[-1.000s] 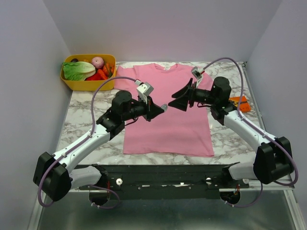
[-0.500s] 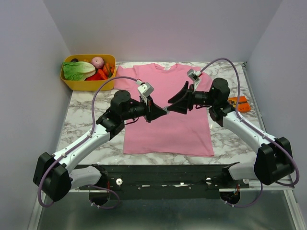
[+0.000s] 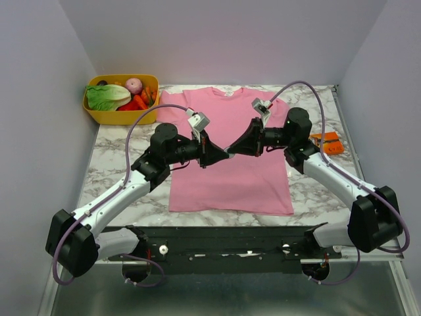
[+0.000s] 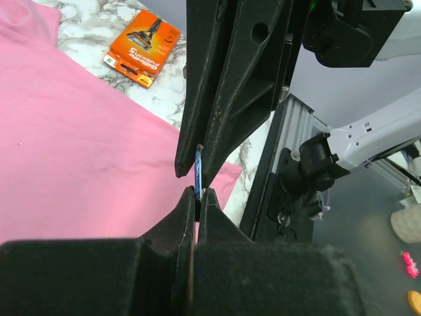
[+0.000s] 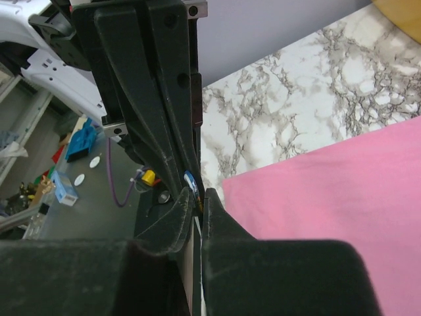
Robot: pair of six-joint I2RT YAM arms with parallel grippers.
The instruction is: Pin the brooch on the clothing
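The pink clothing (image 3: 230, 168) lies flat on the marble table (image 3: 112, 151). Above its middle my two grippers meet tip to tip. The brooch (image 4: 198, 172) shows edge-on as a thin bluish disc, pinched between both pairs of fingertips. In the left wrist view my left gripper (image 4: 198, 195) is shut on its lower edge, and the right gripper's fingers (image 4: 223, 125) clamp it from above. In the right wrist view my right gripper (image 5: 200, 195) is shut on the brooch (image 5: 193, 181). From above, the left gripper (image 3: 222, 153) and right gripper (image 3: 234, 150) touch, and the brooch shows small and pale between them.
A yellow tub (image 3: 99, 113) of vegetables stands at the back left corner. An orange packet (image 3: 329, 142) lies on the marble right of the shirt, also in the left wrist view (image 4: 141, 47). Grey walls close in both sides and the back.
My right gripper has moved left to meet the left gripper and its wide-open jaws have shut on the brooch. The left arm has barely moved.
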